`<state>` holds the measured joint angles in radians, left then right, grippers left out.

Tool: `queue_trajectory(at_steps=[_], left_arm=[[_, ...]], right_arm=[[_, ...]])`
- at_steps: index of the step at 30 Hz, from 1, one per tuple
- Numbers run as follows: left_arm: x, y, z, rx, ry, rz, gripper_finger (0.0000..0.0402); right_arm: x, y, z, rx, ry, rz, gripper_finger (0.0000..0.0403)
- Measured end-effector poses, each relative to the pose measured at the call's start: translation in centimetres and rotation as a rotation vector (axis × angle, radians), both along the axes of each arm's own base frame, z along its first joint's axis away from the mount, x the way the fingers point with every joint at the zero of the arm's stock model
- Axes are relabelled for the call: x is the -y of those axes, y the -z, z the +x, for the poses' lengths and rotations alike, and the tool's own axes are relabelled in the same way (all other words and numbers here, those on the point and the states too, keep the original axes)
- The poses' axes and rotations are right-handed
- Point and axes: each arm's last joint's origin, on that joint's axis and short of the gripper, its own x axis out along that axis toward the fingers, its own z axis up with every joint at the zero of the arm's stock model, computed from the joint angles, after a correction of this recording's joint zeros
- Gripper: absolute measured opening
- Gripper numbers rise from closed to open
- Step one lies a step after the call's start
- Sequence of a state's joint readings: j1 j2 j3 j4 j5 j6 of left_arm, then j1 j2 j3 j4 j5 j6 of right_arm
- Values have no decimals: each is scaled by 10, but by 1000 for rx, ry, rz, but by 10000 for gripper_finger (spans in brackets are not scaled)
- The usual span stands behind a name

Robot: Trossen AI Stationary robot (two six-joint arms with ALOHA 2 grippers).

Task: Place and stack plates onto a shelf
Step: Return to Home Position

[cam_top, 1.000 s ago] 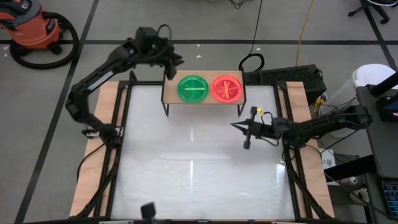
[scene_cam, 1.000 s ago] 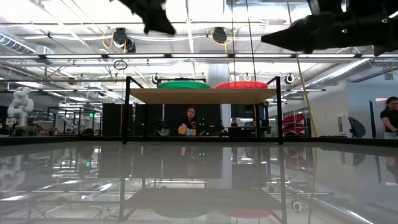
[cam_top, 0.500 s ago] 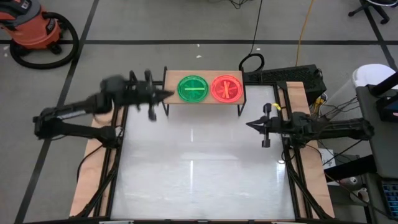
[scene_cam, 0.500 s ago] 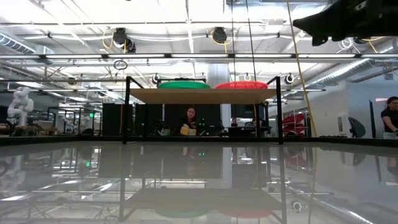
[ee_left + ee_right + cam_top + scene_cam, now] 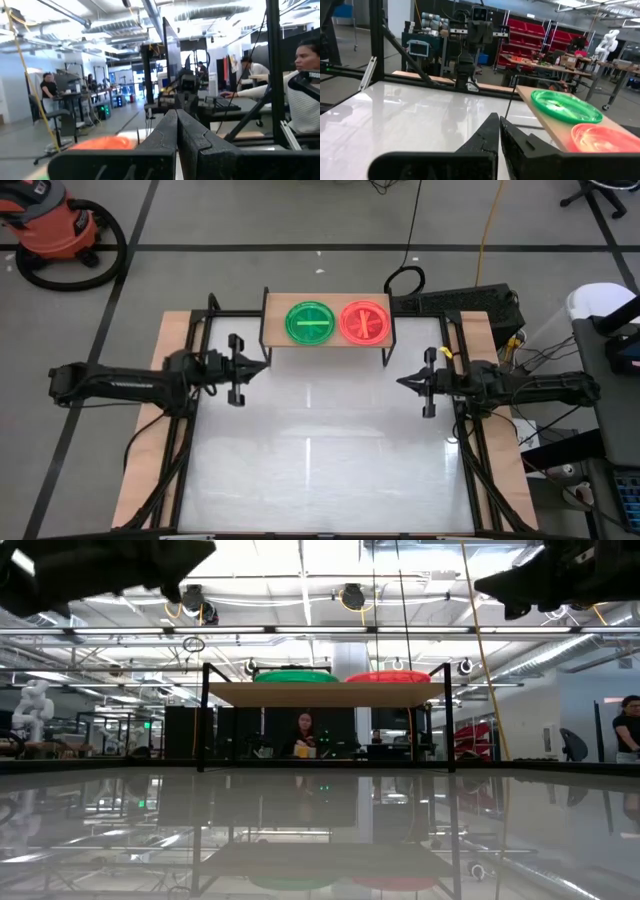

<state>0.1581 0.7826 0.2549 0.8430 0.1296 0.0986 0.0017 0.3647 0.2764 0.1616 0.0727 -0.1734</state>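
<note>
Both stacks are up on the shelf at the far side of the table. A green plate tops the left pile and a red-orange plate tops the right one, the two piles just beside each other. From above there is no telling how many plates lie under each, but no plate shows anywhere on the tabletop, so the stacking looks finished.

The left gripper hangs over the table's left edge, just near of the shelf's left legs, pointing inward. Its wrist view shows the two fingers pressed together with nothing between them. The right gripper mirrors it over the right edge, near of the shelf's right end, its fingers also together and empty. Both arms are held up high and level, facing each other across the table.

This reads as the parking step, with the arms settling into their rest pose. What is left looks simple: hold clear of the shelf legs and avoid bumping the piles.

As for writing, some lettering starting "TRO" is legible at the right edge of the left wrist view, but none on the orange shop vacuum on the floor.
</note>
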Motion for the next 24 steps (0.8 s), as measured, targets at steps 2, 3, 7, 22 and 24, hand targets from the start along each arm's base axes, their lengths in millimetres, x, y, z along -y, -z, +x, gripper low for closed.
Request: queue_trajectory(at_steps=[2, 3, 7, 22, 24], left_arm=[[1, 13, -4, -7, 5, -21, 2], [1, 18, -6, -8, 8, -31, 2], [1, 41, -13, -27, -9, -66, 1], [4, 72, -19, -148, -26, -82, 1], [4, 77, -19, -199, -25, -96, 1]], right_arm=[[0, 3, 0, -11, 0, 5, 0], [0, 6, 0, -13, 0, 5, 0], [0, 27, 1, 3, 0, 5, 0], [0, 40, -1, 108, 3, -5, 0], [0, 42, -1, 86, 5, 1, 0]])
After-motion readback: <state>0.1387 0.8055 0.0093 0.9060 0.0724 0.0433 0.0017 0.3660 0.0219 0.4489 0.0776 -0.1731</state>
